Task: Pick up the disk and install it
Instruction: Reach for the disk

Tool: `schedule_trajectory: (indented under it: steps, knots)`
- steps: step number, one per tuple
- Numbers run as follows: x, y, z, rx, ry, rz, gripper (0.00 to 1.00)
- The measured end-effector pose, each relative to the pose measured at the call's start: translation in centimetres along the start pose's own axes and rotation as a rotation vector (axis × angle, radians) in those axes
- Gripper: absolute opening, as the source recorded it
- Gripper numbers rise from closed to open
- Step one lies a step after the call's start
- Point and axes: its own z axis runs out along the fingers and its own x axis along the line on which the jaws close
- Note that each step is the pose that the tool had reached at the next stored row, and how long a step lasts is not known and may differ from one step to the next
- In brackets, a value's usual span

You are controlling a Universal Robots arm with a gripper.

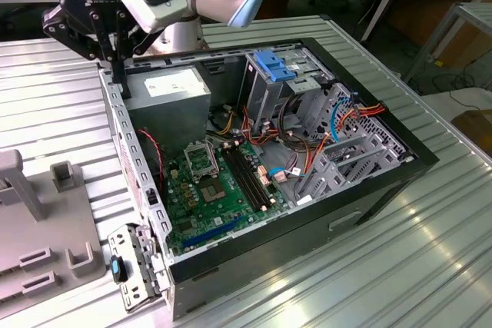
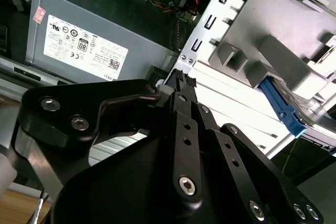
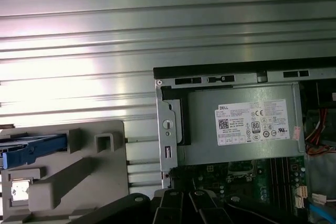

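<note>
Disk [image 3: 35,149] with its blue rail sits in the grey holder [image 1: 46,213], at the exterior view's left, beside the computer case [image 1: 307,213]. My pincer [image 1: 121,82] hangs closed, holding nothing, over the case's far corner. I guess the disk is hard, a bit heavy and easy to break, so hold its blue sides.

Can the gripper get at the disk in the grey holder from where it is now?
Probably yes. The gripper hangs at the case wall, and the disk sits in the grey holder just outside it, nothing lying across the way. The holder's posts crowd the disk, so approach may be tight.
</note>
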Motion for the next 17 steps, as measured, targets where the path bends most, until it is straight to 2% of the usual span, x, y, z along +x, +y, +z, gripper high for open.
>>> schedule_trajectory:
  steps: [5, 17]
  knots:
    - [0.73, -0.06, -0.02, 0.0000, -0.0001, 0.000, 0.11]
    - [4.40, -0.33, -0.12, 0.0001, 0.0003, 0.000, 0.11]
